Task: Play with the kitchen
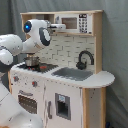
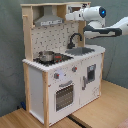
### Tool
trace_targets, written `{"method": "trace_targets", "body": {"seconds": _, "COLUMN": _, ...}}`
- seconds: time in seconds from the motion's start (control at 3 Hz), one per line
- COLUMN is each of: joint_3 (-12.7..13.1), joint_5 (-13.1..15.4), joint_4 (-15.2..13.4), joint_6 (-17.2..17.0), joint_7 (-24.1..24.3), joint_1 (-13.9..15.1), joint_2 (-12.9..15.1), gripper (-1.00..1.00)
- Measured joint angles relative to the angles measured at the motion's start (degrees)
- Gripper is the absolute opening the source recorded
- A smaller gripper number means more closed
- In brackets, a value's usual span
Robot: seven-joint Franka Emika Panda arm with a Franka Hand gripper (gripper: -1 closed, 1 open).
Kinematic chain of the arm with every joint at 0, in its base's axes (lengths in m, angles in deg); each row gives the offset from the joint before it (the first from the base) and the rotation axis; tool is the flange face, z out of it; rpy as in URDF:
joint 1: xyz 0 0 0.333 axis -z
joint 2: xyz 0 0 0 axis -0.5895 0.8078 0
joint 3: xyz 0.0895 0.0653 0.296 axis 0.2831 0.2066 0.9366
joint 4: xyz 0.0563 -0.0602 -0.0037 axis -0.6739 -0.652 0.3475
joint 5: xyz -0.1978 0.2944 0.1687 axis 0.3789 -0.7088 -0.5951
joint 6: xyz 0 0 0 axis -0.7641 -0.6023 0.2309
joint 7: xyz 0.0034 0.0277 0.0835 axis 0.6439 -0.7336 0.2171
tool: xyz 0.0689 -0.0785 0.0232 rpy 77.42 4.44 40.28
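The kitchen (image 1: pixel 70 100) is a tall white and light-wood toy unit, seen in both exterior views (image 2: pixel 37 85). It has a black faucet (image 1: pixel 85 59) over a grey sink (image 1: pixel 72 74), and a small metal pot (image 1: pixel 31 61) on the stove. My gripper (image 1: pixel 59 26) is up at the top shelf, against the left side of the microwave (image 1: pixel 76 23). In the second exterior view the gripper (image 2: pixel 70 16) sits just right of the range hood (image 2: pixel 47 20), above the faucet (image 2: pixel 75 39).
The oven door (image 2: pixel 64 95) and a small cabinet door (image 2: pixel 91 74) on the front are closed. The kitchen stands on a wooden table (image 2: pixel 102 112). A grey curtain (image 1: pixel 116 45) hangs behind. My white arm (image 1: pixel 12 47) fills the first exterior view's left.
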Motion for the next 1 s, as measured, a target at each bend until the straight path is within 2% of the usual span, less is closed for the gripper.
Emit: {"method": "trace_targets", "body": {"seconds": 1.0, "joint_3": -10.1, "joint_5": 0.0, "joint_4": -6.3, "joint_6": -0.7, "joint_7": 0.3, "joint_1": -13.5, "joint_2": 0.0, "gripper": -1.00}}
